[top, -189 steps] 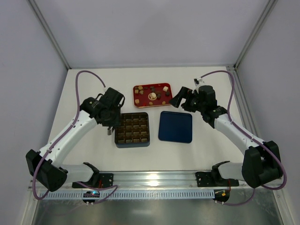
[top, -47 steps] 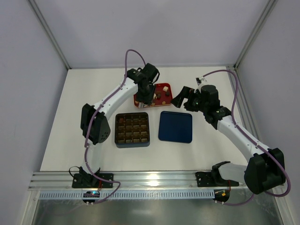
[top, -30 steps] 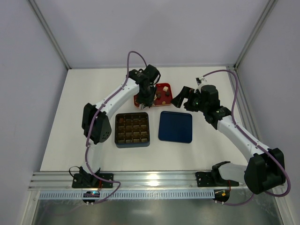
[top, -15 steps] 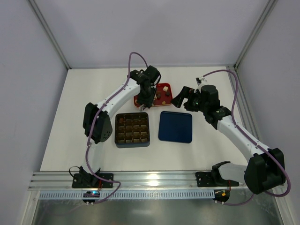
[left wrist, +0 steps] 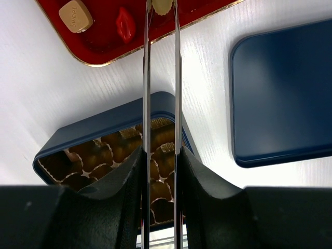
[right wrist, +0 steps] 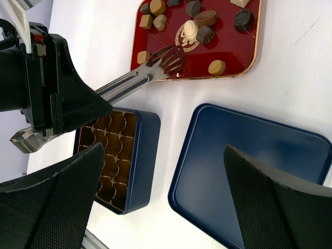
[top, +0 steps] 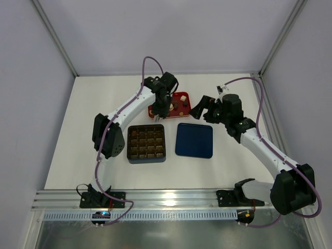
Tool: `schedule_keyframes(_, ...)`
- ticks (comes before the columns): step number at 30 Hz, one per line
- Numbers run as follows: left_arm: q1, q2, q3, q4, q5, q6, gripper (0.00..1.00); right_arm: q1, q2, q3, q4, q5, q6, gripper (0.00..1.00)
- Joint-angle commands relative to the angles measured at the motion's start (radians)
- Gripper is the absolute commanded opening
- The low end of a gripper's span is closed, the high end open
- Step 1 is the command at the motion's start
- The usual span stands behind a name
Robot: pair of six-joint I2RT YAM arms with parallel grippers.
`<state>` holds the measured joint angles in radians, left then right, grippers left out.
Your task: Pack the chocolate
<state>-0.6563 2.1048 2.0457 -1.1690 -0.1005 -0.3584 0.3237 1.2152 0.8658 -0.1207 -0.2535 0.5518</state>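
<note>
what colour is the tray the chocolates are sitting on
Deep red with a thin gold rim; the right wrist view shows the tray best.

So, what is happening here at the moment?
The left gripper reaches into the red tray, and its long fingers seem to pinch a cream chocolate piece. The right gripper hangs open beside the tray, holding nothing. The gridded box and its blue lid lie side by side, nearer the arm bases.
</note>
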Motion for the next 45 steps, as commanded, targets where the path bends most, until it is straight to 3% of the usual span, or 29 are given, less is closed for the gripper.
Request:
schedule_keyframes(1,-0.005,0.001,0.042,-0.006,-0.021,0.007,0.32,0.003,-0.005,0.001,0.044,0.008,-0.004,0.96)
schedule_keyframes(32,0.000,-0.031,0.091,-0.018,-0.061,0.006,0.25,0.005,0.009,0.009,0.050,0.002,-0.007,0.96)
schedule_keyframes(45,0.001,-0.112,0.084,-0.031,-0.074,-0.013,0.24,0.003,0.012,0.001,0.056,0.000,-0.003,0.96)
